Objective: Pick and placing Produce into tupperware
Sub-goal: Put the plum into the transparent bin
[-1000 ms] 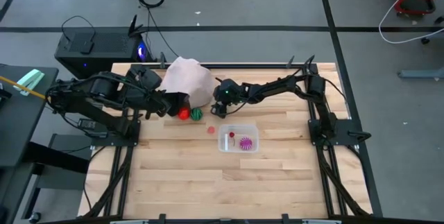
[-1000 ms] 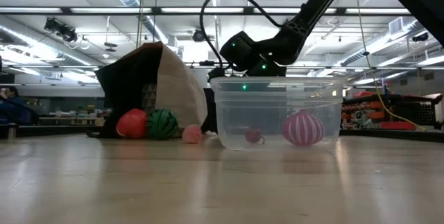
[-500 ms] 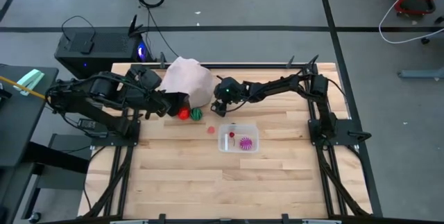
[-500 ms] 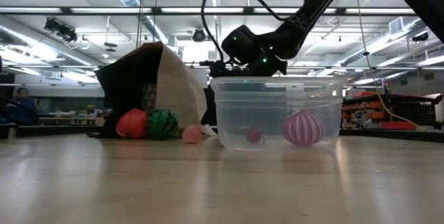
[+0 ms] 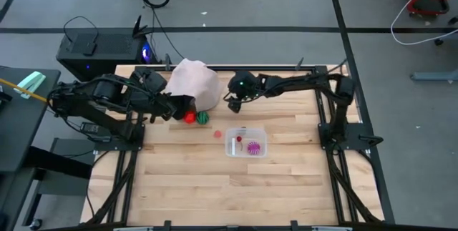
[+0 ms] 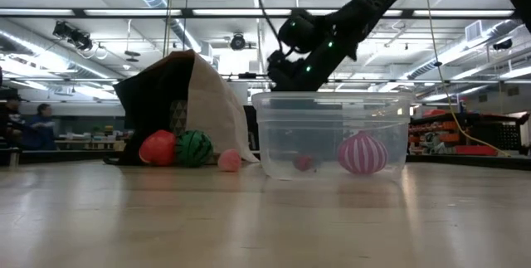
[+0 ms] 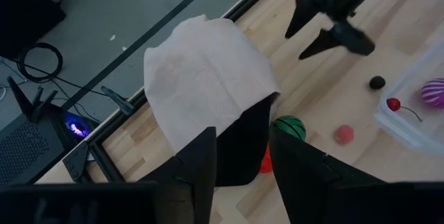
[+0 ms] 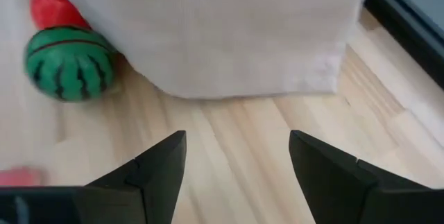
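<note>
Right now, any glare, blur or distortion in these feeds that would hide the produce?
Low view: ceiling strip lights are bright behind the scene, and the tub wall blurs the striped purple piece slightly. Right wrist view: the green melon is sharp, and so is the right tool. Left wrist view: the bag hides part of the red piece.

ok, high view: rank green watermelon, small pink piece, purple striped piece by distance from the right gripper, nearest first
From the right gripper:
1. Green watermelon, at the bag's mouth, toward the left arm.
2. Small pink piece, on bare table between bag and tupperware.
3. Purple striped piece, inside the tupperware.
</note>
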`<state>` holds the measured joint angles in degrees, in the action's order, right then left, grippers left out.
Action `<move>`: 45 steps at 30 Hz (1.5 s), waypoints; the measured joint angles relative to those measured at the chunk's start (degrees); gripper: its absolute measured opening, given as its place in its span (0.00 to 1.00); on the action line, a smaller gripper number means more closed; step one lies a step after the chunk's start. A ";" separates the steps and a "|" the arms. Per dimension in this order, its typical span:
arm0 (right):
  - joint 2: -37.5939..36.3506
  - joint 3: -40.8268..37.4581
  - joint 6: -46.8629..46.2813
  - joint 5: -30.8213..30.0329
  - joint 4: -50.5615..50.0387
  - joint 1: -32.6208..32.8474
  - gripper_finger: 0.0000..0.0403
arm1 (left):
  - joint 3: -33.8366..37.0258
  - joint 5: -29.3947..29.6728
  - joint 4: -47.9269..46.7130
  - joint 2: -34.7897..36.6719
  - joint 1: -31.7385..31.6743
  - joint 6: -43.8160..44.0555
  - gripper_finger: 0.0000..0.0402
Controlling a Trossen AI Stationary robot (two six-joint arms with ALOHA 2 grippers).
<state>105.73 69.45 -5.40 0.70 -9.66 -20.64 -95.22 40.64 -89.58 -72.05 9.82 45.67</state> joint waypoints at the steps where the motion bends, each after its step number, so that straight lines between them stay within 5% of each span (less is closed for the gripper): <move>1: -1.09 0.00 0.01 -0.01 -1.66 0.00 0.65 | 0.00 0.00 0.03 0.01 0.00 -0.09 0.36; 8: -7.68 0.00 -1.83 0.69 -17.19 -0.28 0.65 | 0.00 0.02 0.68 0.02 0.00 -1.40 0.37; 22: -9.85 0.00 -29.49 9.71 -30.21 -0.77 0.65 | 0.00 0.02 2.34 0.02 0.00 -1.51 0.37; 33: -9.61 0.00 -36.82 17.10 -32.58 -1.37 0.65 | 0.00 0.03 2.36 0.02 0.00 -1.53 0.36; 45: -9.61 0.02 -45.49 18.46 -29.61 2.91 0.62 | 0.00 0.04 2.64 0.00 0.00 -2.99 0.38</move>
<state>96.12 69.47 -50.89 19.16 -39.27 -17.73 -95.22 40.69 -86.94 -72.05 9.82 42.68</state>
